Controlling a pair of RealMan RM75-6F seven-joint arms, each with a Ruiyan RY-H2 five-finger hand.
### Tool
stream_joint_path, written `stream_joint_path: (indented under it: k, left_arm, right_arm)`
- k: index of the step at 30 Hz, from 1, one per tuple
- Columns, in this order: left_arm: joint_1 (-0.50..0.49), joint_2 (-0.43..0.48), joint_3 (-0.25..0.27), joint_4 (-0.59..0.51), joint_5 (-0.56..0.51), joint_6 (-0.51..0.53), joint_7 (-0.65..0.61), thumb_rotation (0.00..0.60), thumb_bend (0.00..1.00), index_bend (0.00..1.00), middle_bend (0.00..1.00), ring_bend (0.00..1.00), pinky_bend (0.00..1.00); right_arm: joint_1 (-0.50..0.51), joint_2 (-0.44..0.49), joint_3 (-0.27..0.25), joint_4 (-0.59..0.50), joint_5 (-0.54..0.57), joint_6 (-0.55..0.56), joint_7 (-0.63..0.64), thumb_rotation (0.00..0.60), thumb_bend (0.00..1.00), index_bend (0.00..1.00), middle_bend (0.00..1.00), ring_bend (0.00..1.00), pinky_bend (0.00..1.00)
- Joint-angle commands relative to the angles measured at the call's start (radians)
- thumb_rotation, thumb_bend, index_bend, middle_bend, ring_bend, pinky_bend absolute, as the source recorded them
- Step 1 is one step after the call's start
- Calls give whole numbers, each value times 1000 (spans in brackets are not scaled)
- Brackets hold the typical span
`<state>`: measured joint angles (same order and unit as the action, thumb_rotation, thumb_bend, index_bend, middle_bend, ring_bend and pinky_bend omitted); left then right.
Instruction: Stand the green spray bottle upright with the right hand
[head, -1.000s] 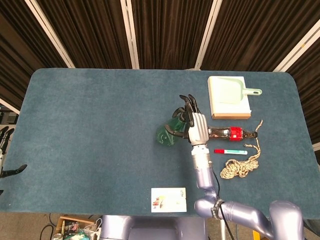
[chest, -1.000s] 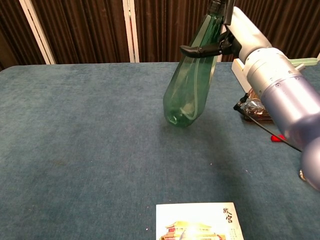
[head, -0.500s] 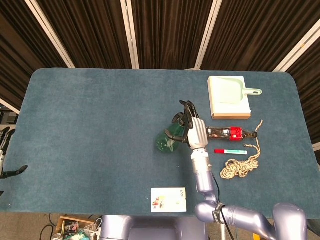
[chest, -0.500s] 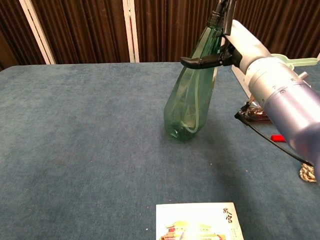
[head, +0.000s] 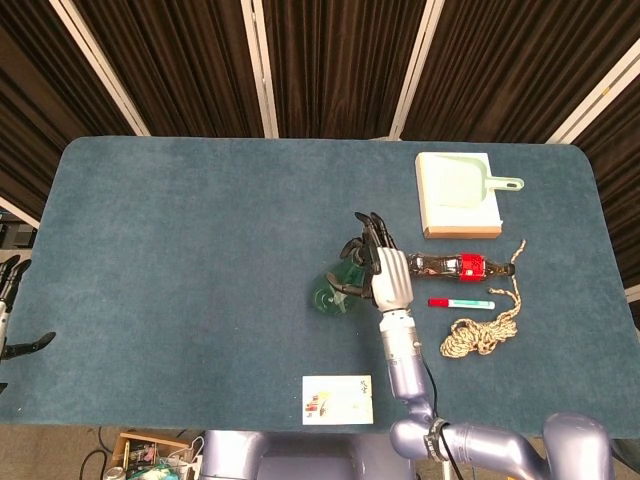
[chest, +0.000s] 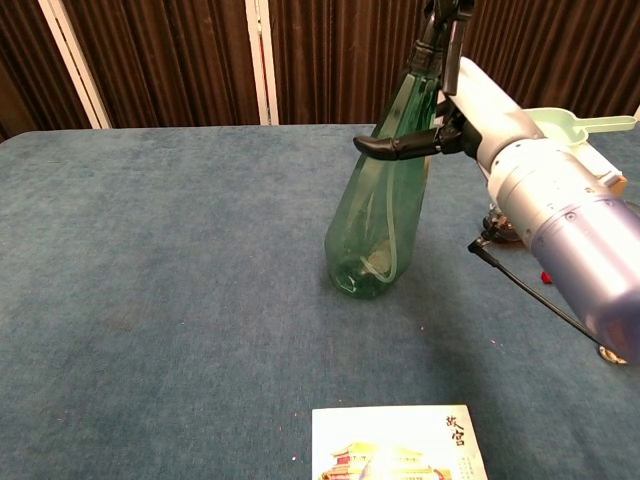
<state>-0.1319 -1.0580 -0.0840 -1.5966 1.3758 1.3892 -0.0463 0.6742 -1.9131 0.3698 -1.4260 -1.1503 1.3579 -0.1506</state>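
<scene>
- Even, bright light from above; the worktop (head: 180, 250) shows no glare.
- Soft, faint shadows only.
- Both views sharp; the chest view's near arm (chest: 570, 240) looms large.

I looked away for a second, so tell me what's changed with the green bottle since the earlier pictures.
The right hand, holding the green spray bottle near its neck, has lowered it and tipped it closer to upright; its base now looks to meet the table, though it leans slightly. The grip stayed; nothing else on the table moved.

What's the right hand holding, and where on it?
The right hand holds the green spray bottle near its top, around the narrow upper body just under the sprayer head. The bottle still tilts.
</scene>
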Motion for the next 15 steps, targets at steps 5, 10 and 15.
stream_joint_path:
  k: [5, 10, 15]
  left_arm:
    - [0, 2, 2, -2, 6, 1, -2, 600, 15, 0, 0, 0, 0]
    - [0, 1, 5, -4, 11, 2, -1, 600, 16, 0, 0, 0, 0]
    - [0, 1, 6, -5, 11, -1, 1, 600, 16, 0, 0, 0, 0]
  right_arm:
    - [-5, -1, -11, 12, -22, -10, 2, 600, 281, 437, 43, 0, 151]
    - [-11, 15, -27, -1, -48, -15, -11, 600, 201, 15, 0, 0, 128]
    - [-17, 26, -30, -37, -60, -2, -52, 600, 157, 0, 0, 0, 126]
